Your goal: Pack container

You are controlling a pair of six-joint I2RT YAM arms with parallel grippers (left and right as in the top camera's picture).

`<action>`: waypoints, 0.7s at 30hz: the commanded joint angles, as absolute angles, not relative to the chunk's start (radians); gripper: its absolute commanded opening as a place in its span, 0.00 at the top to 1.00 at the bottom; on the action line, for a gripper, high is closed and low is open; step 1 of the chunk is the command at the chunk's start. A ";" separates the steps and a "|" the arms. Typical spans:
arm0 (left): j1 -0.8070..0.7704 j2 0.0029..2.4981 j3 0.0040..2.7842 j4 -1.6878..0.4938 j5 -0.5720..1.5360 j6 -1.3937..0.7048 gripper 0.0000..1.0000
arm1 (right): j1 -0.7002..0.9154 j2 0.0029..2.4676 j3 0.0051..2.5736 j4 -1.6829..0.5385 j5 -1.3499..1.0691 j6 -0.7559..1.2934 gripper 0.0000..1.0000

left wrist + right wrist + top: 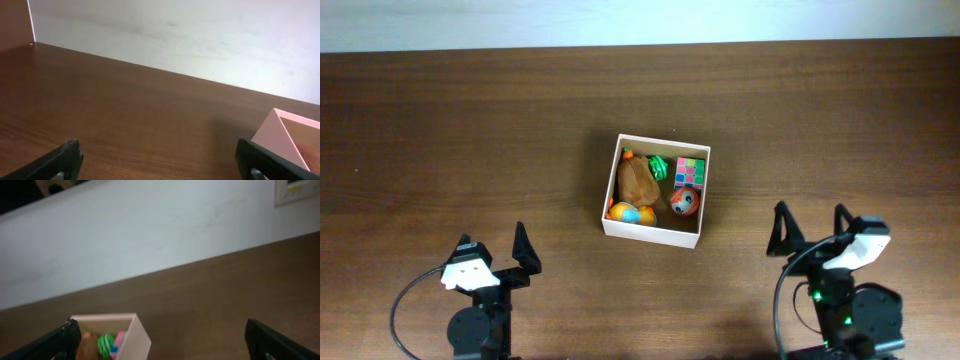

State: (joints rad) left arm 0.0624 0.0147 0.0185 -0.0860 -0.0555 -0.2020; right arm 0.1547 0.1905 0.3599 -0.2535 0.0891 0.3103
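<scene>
1. The container (650,228) is sitting near the middle of the dark wooden table (470,120), its open top facing up and its white walls standing square.
2. Small toys are lying inside the container. A brown lump (638,180) is filling its left half, and a green toy (659,167) is resting against the far wall. A multicoloured puzzle cube (690,172) is sitting in the far right corner.
3. A red-orange ball (684,202) is lying in front of the cube. A yellow, blue and orange ball (628,212) is sitting in the near left corner.
4. The left gripper (493,243) is hovering well apart from the container, to its near left. Its fingers are spreading wide and gripping nothing.
5. The right gripper (810,228) is hanging near the container's near right side. Its claw is also gaping wide and empty.
6. Black cables (400,310) are looping beside the arm bases, farther from the container than the grippers.
7. A framed sheet (295,190) is hanging on the wall beyond the container in the right wrist view. Its markings are too blurred to read.
8. A pale wall (620,20) is running along the table's edge behind the container.
</scene>
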 commanded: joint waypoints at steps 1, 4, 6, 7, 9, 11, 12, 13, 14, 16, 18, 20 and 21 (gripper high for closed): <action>0.068 0.005 0.013 -0.087 -0.041 -0.188 0.01 | 0.148 0.132 0.296 -0.246 0.048 0.284 0.01; 0.068 0.005 0.013 -0.087 -0.041 -0.188 0.01 | 0.149 0.104 0.257 -0.246 0.045 0.275 0.01; 0.068 0.005 0.013 -0.087 -0.041 -0.188 0.01 | 0.149 0.091 0.233 -0.246 0.029 0.258 0.01; 0.068 0.005 0.013 -0.087 -0.041 -0.188 0.01 | 0.149 0.084 0.218 -0.246 0.030 0.258 0.01; 0.068 0.005 0.013 -0.087 -0.041 -0.188 0.01 | 0.150 0.065 0.189 -0.246 0.030 0.259 0.01; 0.068 0.005 0.013 -0.087 -0.041 -0.188 0.01 | 0.150 0.036 0.159 -0.246 0.030 0.259 0.01; 0.068 0.005 0.013 -0.087 -0.041 -0.188 0.01 | 0.150 0.017 0.141 -0.246 0.030 0.259 0.01; 0.068 0.005 0.013 -0.087 -0.041 -0.188 0.01 | 0.150 0.001 0.127 -0.245 0.030 0.260 0.01; 0.068 0.005 0.013 -0.087 -0.041 -0.188 0.01 | 0.150 0.003 0.119 -0.238 0.030 0.263 0.01; 0.068 0.005 0.013 -0.087 -0.041 -0.188 0.01 | 0.150 0.003 0.109 -0.237 0.028 0.263 0.01; 0.068 0.005 0.013 -0.087 -0.041 -0.188 0.01 | 0.150 0.003 0.105 -0.239 0.026 0.262 0.01; 0.068 0.005 0.013 -0.087 -0.041 -0.188 0.01 | 0.150 0.003 0.096 -0.242 0.027 0.262 0.01; 0.068 0.005 0.013 -0.087 -0.041 -0.188 0.01 | 0.150 0.003 0.086 -0.243 0.027 0.262 0.01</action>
State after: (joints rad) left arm 0.0624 0.0147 0.0185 -0.0860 -0.0555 -0.2020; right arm 0.1547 0.0158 0.1104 -0.2455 0.0383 0.2752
